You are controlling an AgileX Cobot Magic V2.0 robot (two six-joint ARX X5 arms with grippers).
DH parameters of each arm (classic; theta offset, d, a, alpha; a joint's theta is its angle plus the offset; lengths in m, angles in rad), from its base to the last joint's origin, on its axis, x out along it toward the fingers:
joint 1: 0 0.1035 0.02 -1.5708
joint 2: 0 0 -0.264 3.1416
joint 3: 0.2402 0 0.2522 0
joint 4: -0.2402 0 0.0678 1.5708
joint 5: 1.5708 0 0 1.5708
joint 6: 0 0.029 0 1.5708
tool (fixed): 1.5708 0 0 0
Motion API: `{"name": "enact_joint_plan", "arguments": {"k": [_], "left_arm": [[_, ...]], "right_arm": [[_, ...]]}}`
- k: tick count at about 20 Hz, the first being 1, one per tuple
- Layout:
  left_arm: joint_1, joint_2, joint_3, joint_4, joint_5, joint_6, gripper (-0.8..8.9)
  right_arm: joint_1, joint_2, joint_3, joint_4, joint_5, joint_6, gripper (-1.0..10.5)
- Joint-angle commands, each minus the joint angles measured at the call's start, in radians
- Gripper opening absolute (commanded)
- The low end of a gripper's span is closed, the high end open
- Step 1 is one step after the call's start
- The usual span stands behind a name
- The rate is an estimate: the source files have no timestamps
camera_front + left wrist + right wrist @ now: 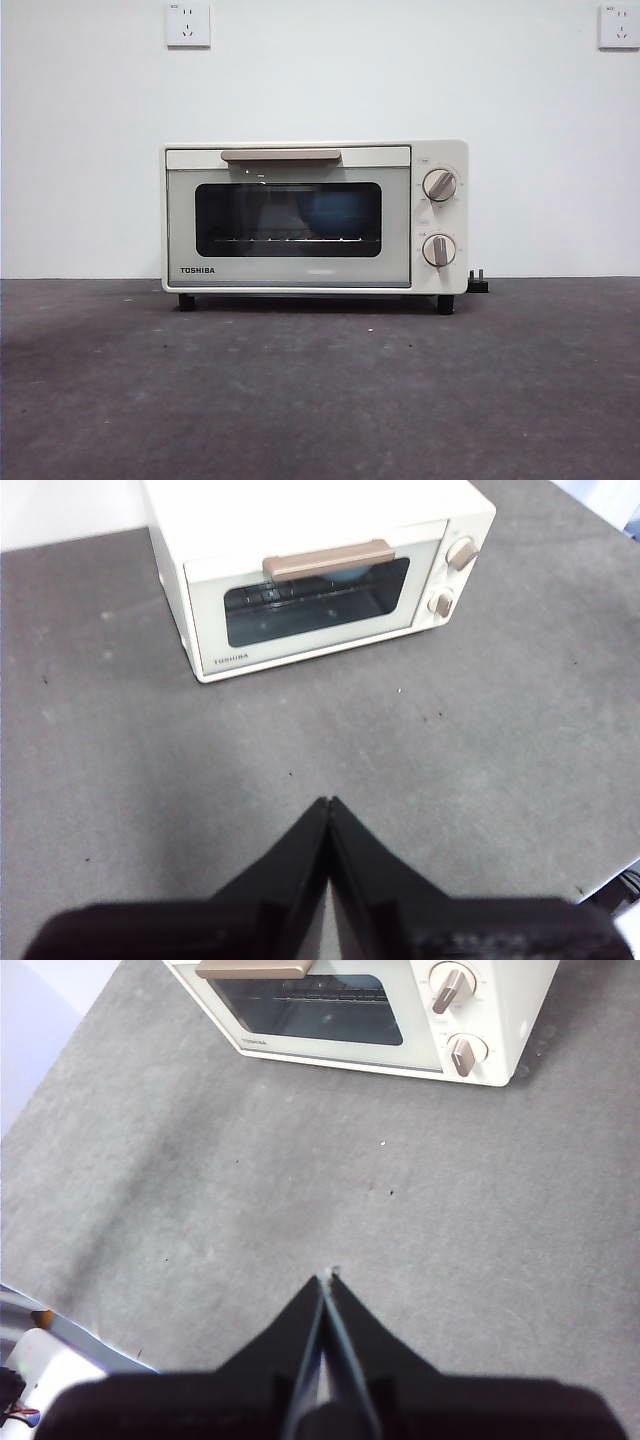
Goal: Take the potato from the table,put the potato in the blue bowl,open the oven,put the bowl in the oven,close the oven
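The left end effector [328,805] is held above the bare desk [120,780], jaws pressed together on nothing, well apart from the oven [320,575]. The right end effector [328,1282] is posed likewise, jaws closed and empty. The oven door is seen closed, and "TOSHIBA" is printed at its lower left corner. A blue shape, likely the bowl [340,212], is glimpsed through the glass; the potato cannot be made out.

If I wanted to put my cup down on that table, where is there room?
Nearly anywhere: the table shows bare from the oven forward to the two shut pincers, left and right, and to either side of the oven. Only the far strip, where the oven stands against the wall, is taken.
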Motion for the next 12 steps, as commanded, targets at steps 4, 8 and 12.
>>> {"name": "enact_joint_plan", "arguments": {"k": [4, 8, 12], "left_arm": [[-0.003, 0.077, -0.002, 0.002, 0.001, 0.007, -0.05], [-0.001, 0.179, -0.002, 0.005, -0.002, 0.008, -0.04], [0.007, 0.197, -0.004, 0.048, -0.008, 0.007, -0.04]], "right_arm": [[0.001, 0.016, -0.007, -0.006, 0.003, -0.011, -0.1], [0.001, 0.053, -0.008, -0.006, 0.061, -0.011, -0.1], [0.001, 0.106, -0.007, -0.005, 0.138, -0.011, -0.1]]}}
